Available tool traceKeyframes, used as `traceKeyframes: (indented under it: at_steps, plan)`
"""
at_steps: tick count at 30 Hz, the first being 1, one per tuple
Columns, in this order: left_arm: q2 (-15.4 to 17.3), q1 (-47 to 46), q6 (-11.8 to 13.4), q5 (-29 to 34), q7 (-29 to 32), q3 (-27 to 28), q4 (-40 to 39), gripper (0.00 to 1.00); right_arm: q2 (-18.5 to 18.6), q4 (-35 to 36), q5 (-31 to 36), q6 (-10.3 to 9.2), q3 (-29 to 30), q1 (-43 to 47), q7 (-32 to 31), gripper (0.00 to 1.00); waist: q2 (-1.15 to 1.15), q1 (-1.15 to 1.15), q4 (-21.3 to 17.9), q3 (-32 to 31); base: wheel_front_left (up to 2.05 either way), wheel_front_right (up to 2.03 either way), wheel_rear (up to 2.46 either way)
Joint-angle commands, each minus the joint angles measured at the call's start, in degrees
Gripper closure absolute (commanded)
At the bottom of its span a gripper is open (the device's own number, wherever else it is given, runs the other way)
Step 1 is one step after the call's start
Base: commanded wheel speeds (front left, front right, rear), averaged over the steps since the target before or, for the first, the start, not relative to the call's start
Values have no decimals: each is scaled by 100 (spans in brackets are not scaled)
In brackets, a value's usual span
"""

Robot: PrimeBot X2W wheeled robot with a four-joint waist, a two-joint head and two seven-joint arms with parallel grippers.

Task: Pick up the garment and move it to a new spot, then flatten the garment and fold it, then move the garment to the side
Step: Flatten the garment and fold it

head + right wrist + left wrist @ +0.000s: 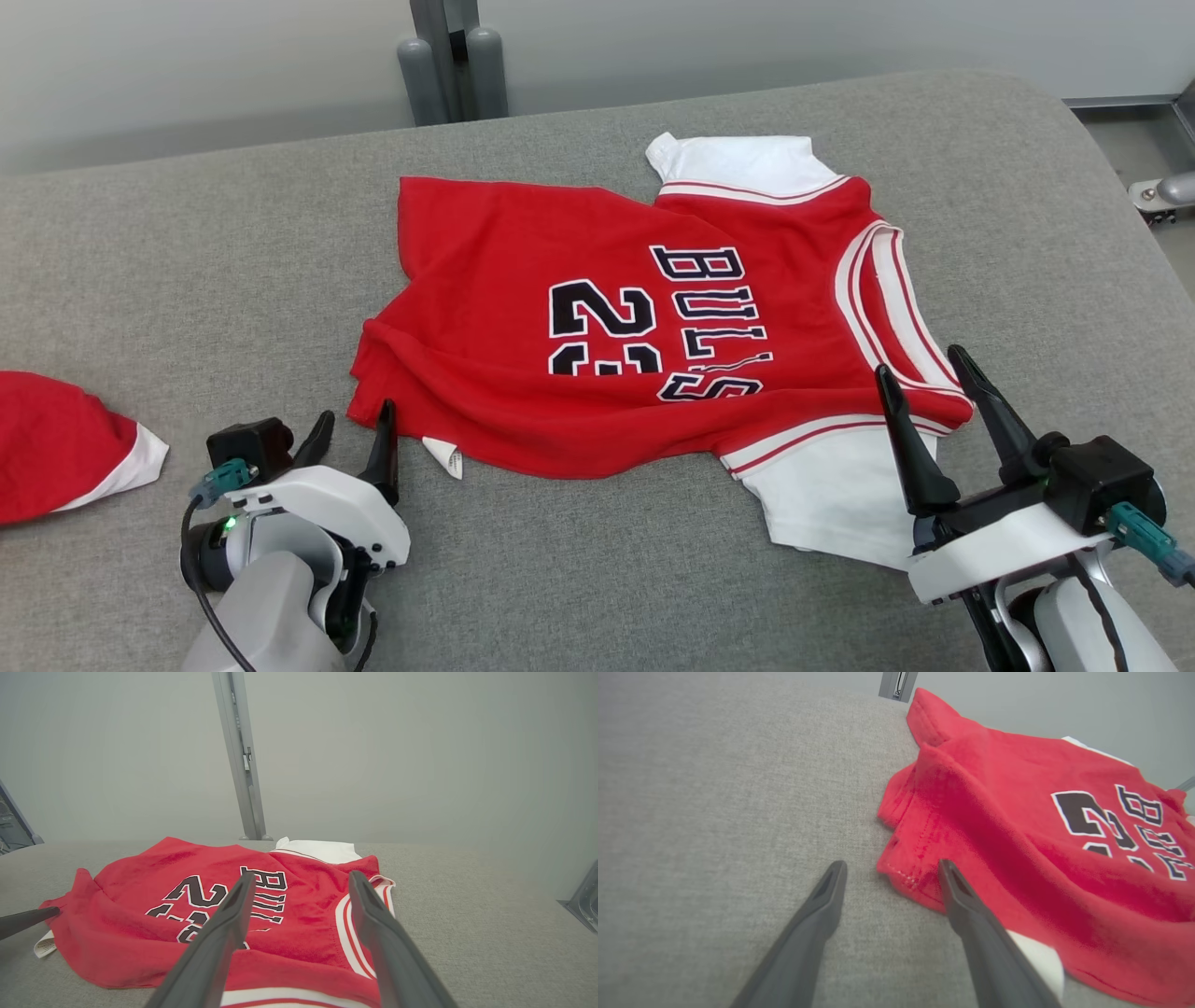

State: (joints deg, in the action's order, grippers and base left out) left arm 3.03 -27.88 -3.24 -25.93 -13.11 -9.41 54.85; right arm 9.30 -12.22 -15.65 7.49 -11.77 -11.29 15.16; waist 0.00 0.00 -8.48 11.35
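Jersey (635, 373) rumpled on grey pad (187, 280)
Left gripper (357, 411) spread at hem corner, right gripper (919, 360) spread by sleeve; head view adds second red cloth (56, 448), far left

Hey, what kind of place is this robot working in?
Probably a lab or test room set up for clothes folding: a grey fabric-covered table, a bare pale wall and metal post behind it, and a red jersey laid out on top.

Fuzzy red cloth jersey (597, 373) lies on coarse grey woven upholstery (187, 280).
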Motion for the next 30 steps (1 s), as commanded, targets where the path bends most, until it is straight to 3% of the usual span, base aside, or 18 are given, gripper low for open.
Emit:
traceKeyframes:
  at_steps: [1, 6, 8, 9, 19, 30]
  plan:
    - [21, -121, -72, -109, -12, 26, 116, 0, 21, -15, -13, 1, -2, -62, 7, 0, 0, 0, -7, 40, 0, 0, 0]
    - [9, -331, -151, -186, -34, -48, 468, 0, 42, -25, -38, 1, -15, -77, 7, 0, 0, 0, 14, 96, 0, 0, 0]
    - [3, -399, -186, -215, -6, -106, 614, 76, 65, -36, -39, 1, -6, -91, 7, 0, 0, 0, 28, 107, 0, 0, 0]
    - [-2, -415, -202, -236, -18, -125, 670, 100, 69, -43, -42, 1, 0, -99, 7, 0, 0, 0, 35, 107, 0, 0, 0]
    - [-8, -411, -291, -415, -130, -319, 925, 100, 74, -176, -11, 1, 78, -6, 7, 0, 0, 0, 69, -74, 0, 0, 0]
    - [16, -115, -205, -467, -207, -160, 58, 100, 45, -304, 20, 1, 288, 132, 7, 0, 0, 0, -11, -247, 0, 0, 0]
